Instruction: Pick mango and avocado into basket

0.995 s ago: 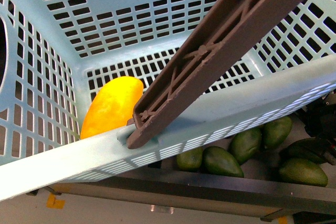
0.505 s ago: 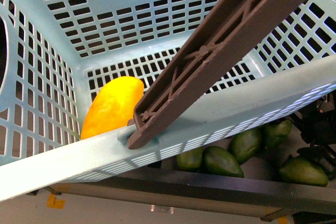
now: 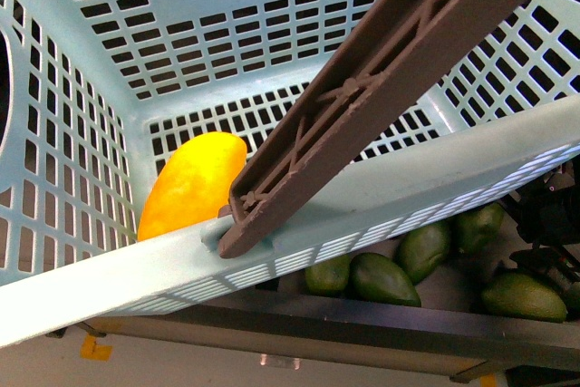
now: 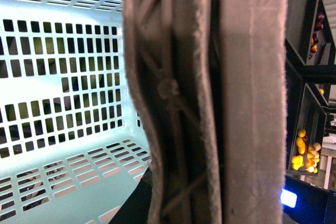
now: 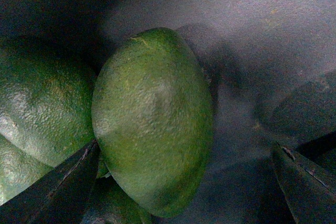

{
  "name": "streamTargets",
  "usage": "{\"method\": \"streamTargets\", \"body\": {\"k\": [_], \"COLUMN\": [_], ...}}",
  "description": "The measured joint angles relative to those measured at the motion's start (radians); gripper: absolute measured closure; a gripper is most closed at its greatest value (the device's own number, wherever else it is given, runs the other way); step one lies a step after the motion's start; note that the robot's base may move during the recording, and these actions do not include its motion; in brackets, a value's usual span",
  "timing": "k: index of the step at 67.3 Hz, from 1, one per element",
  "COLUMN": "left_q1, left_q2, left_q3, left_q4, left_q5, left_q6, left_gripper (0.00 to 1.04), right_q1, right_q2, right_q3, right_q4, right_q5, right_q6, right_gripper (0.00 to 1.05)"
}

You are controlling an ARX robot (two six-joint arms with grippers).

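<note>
Right, nearest you in front view is the basket [image 3: 109, 278] rim, w/ its brown handle [image 3: 381, 88] slanting across & hiding a good part of the inside. Left wrist view is about half handle, close up. The left gripper doesn't show anywhere, so you can't tell its state. Just past the rim the mango [image 3: 190, 188] lies inside the basket, by the near wall toward the left side: smooth, bright yellow, more orange low down. Below the rim, beyond a metal ledge [image 3: 317, 333], other avocados [image 3: 381, 278] lie bunched, some partly covered by the basket. In right wrist view the right gripper [image 5: 185, 144] is spread wide astride the avocado [image 5: 155, 119]: one finger [image 5: 63, 187] just beside it, the other well clear. It's oval, dull green, pebbly, touching a neighbour fruit [image 5: 42, 114]. Farthest off, shelves [image 4: 315, 74] w/ yellow & red fruit.
</note>
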Motion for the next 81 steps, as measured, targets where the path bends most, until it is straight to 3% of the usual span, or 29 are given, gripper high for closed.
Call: {"method": "streamTargets", "body": {"k": [35, 57, 81], "left_q1": [0.000, 0.000, 0.000], "left_q2": [0.000, 0.000, 0.000], "left_q3": [0.000, 0.000, 0.000], "left_q4": [0.000, 0.000, 0.000], "left_q5": [-0.001, 0.000, 0.000], "left_q6": [0.000, 0.000, 0.000], "left_gripper": [0.91, 0.91, 0.91], "right_q1": [-0.013, -0.043, -0.099], "right_q2": [0.040, 0.042, 0.016], "right_q3": [0.048, 0.050, 0.032], "right_q4": [-0.031, -0.027, -0.025], "right_q5": [0.021, 0.019, 0.018], "right_q6": [-0.003, 0.001, 0.000], "right_gripper": [0.09, 0.49, 0.51]}}
